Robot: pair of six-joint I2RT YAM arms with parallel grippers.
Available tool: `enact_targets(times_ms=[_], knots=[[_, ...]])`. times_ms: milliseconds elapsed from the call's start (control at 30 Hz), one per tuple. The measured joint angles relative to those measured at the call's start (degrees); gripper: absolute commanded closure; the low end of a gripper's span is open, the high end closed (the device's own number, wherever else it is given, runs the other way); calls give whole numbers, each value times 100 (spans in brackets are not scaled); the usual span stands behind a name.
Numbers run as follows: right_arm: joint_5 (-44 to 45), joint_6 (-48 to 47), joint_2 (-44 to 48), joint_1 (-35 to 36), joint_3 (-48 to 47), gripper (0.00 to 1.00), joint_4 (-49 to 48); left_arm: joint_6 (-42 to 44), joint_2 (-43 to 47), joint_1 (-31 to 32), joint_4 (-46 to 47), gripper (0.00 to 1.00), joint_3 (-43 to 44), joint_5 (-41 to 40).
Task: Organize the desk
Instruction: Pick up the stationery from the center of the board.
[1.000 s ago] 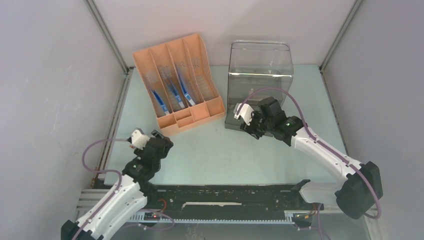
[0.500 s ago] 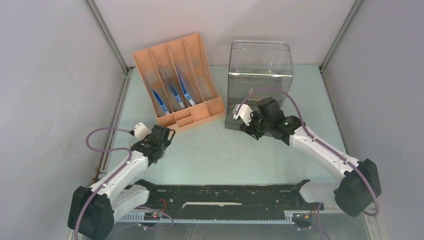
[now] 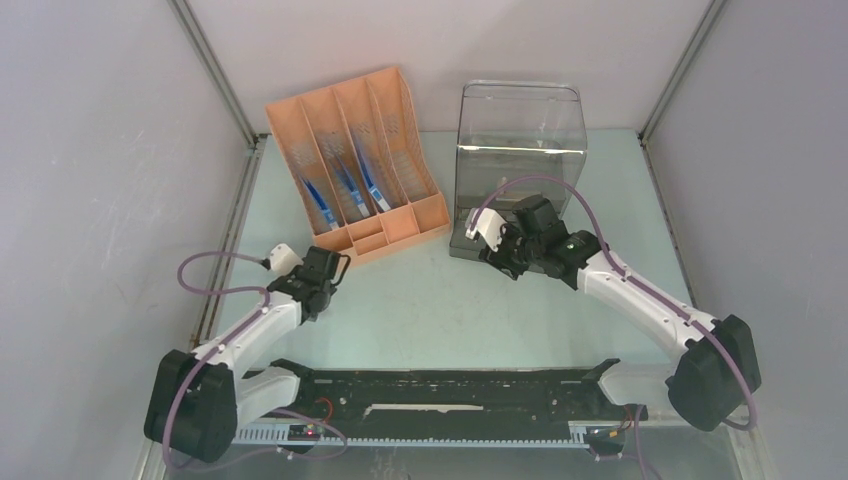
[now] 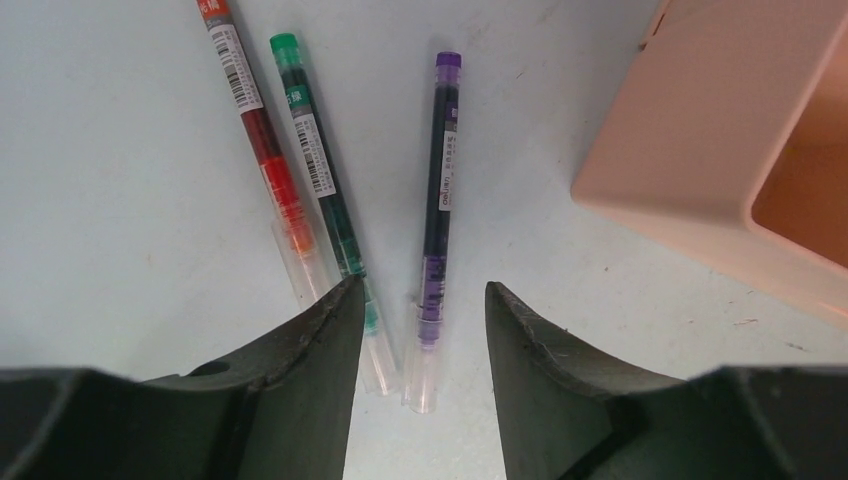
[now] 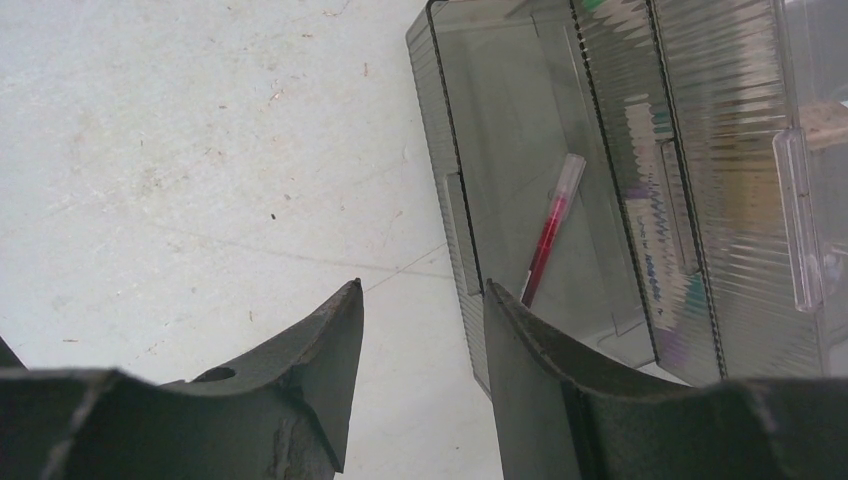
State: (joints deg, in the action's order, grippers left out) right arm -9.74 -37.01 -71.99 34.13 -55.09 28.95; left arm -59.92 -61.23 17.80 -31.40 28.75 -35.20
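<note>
Desk (image 3: 440, 300) pale mint beneath both grippers, left gripper (image 4: 423, 288) partly open astride purple pen (image 4: 440, 180) near left edge, right gripper (image 5: 422, 285) partly open and empty, beside clear box (image 5: 520, 120) toward far edge

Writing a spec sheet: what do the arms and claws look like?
The left arm and right arm have white links, black joints and looping purple cables. Left claw and right claw: two dark tapered fingers each.
</note>
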Motion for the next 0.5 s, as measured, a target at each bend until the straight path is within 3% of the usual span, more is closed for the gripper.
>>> enact_targets(times_ms=[500], knots=[[46,-9,-26,0,0,45,0,151,-1113,-109,48,67,387,192]])
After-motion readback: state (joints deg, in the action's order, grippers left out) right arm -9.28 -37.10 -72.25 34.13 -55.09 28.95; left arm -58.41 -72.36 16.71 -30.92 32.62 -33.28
